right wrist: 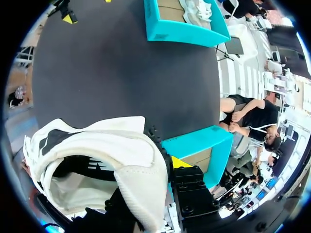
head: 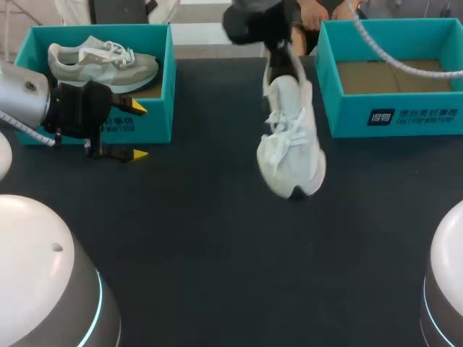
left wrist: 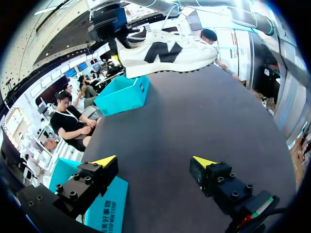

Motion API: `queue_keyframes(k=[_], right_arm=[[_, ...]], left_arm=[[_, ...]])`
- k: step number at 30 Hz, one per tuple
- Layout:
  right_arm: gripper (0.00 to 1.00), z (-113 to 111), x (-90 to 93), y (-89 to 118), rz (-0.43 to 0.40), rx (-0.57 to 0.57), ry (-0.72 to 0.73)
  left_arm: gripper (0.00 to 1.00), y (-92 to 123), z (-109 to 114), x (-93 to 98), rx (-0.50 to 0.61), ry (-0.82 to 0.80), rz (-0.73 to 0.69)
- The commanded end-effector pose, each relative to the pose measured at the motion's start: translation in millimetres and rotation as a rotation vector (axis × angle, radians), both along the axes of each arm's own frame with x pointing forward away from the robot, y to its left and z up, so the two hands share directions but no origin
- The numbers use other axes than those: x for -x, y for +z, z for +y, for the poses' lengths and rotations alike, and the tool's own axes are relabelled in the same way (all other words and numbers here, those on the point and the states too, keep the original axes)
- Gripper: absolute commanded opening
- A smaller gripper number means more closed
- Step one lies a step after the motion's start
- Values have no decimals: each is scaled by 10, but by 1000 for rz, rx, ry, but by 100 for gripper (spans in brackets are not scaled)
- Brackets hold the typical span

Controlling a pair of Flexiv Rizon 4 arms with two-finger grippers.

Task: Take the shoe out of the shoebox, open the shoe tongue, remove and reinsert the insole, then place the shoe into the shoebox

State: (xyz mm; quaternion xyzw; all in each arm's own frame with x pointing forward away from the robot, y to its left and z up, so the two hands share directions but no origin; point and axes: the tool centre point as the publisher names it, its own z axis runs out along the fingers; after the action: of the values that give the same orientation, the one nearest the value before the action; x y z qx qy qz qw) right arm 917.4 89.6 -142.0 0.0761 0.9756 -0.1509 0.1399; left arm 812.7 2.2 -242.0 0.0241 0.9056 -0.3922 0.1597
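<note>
A white shoe (head: 291, 137) with a black side mark hangs above the middle of the dark table, toe pointing toward the table's near side. My right gripper (head: 275, 45) is shut on its heel collar. In the right wrist view the shoe's opening (right wrist: 92, 170) fills the space at that gripper (right wrist: 163, 167); one yellow tip shows and the other is hidden behind the heel. My left gripper (head: 137, 131) stands open and holds nothing, just in front of the left shoebox (head: 163, 94). The left wrist view shows this gripper (left wrist: 154, 162) with the shoe (left wrist: 165, 53) held up far ahead.
The left teal shoebox holds a grey-beige shoe (head: 101, 61). A second teal shoebox (head: 394, 116) at the right back shows only its brown cardboard floor. Bare dark tabletop (head: 217, 246) spreads across the front between my two arm bases.
</note>
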Motion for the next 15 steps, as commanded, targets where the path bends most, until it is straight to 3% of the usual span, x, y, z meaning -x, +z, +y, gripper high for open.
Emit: queue_keyframes(k=[1,7,10,15], right_arm=[[0,-441,-172,63,20,-29,40],[0,-962,-427,286,23,-14,6],[0,-1101,-523,390,37,22,-3],[0,-1144,-577,427,62,28,-8]], left_arm=[[100,3,-6,9,-4,2,0],[100,3,-6,9,-4,2,0],[100,3,-6,9,-4,2,0],[100,3,-6,9,-4,2,0]])
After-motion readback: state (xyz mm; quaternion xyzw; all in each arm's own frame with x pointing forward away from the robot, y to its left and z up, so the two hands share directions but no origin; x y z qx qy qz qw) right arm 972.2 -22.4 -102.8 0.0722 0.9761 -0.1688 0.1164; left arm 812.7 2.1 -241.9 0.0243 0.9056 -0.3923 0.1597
